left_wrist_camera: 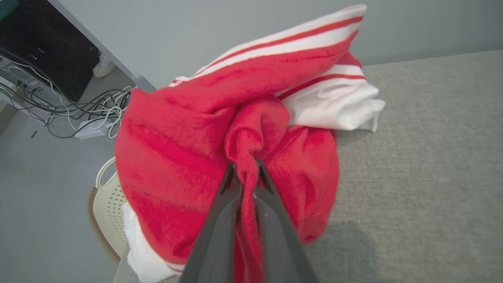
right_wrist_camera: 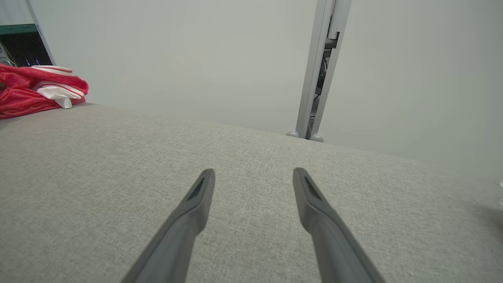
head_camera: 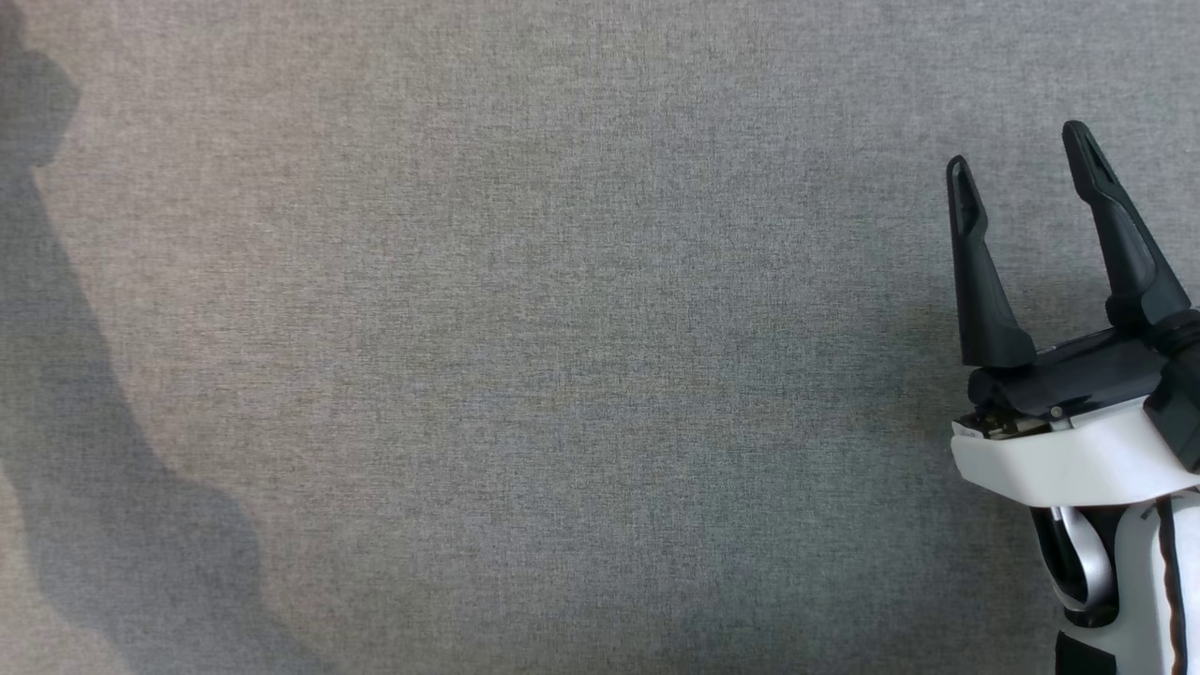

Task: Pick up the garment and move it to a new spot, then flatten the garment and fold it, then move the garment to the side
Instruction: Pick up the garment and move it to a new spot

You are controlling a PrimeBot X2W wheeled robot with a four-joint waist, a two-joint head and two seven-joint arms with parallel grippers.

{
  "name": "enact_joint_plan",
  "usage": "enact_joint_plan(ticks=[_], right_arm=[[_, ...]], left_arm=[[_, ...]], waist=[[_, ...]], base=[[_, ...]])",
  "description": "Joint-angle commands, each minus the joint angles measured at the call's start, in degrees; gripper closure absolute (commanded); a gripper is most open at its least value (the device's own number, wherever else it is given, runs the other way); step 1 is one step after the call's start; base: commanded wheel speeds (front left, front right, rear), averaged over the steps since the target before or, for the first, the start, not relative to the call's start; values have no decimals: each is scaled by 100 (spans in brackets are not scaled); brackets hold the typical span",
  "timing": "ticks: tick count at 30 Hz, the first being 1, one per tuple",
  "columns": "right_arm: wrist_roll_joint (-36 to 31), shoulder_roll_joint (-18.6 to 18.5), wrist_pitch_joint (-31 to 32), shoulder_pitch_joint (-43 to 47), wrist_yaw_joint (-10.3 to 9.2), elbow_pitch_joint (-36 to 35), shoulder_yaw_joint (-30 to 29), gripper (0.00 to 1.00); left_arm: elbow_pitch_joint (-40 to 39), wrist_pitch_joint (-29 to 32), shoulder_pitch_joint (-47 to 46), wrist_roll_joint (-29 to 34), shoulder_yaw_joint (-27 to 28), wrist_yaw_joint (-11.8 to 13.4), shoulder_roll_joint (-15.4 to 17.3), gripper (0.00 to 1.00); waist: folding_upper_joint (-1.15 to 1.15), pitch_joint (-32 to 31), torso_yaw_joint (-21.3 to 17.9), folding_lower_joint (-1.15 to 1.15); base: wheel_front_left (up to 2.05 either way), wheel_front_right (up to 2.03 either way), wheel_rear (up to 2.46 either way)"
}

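Pinching a twisted fold of the red and white garment (left_wrist_camera: 177, 129), the left tool (left_wrist_camera: 245, 167) holds its two dark fingers narrow with the cloth caught between them, as the left wrist view shows. The garment lies bunched in a heap at the edge of the grey fabric-covered worktop (left_wrist_camera: 432, 157), its white striped part on the far side, and a cream basket (left_wrist_camera: 106, 204) with holes sits lower down beside that edge. The right tool (head_camera: 1020, 150) hovers wide and empty over bare worktop, well apart from the garment.
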Motion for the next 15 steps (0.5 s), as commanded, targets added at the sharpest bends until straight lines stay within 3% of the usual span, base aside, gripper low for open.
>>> enact_joint_plan(ticks=[1, 9, 15], right_arm=[[34, -24, -65, 4, 1, 41, -4, 0], [286, -25, -260, 48, 1, 406, -58, 0], [430, -26, -415, 117, 1, 682, -205, 0]], left_arm=[[32, -5, -148, 14, -24, -58, 26, 100], [-17, -2, -534, 173, -311, -269, 133, 100], [-181, -15, -671, 207, -544, -418, 25, 100]], waist=[[0, -101, 9, 0], [0, -686, -65, 0], [0, -1166, -193, 0]], base=[[0, 0, 0], [0, 0, 0], [0, 0, 0]])
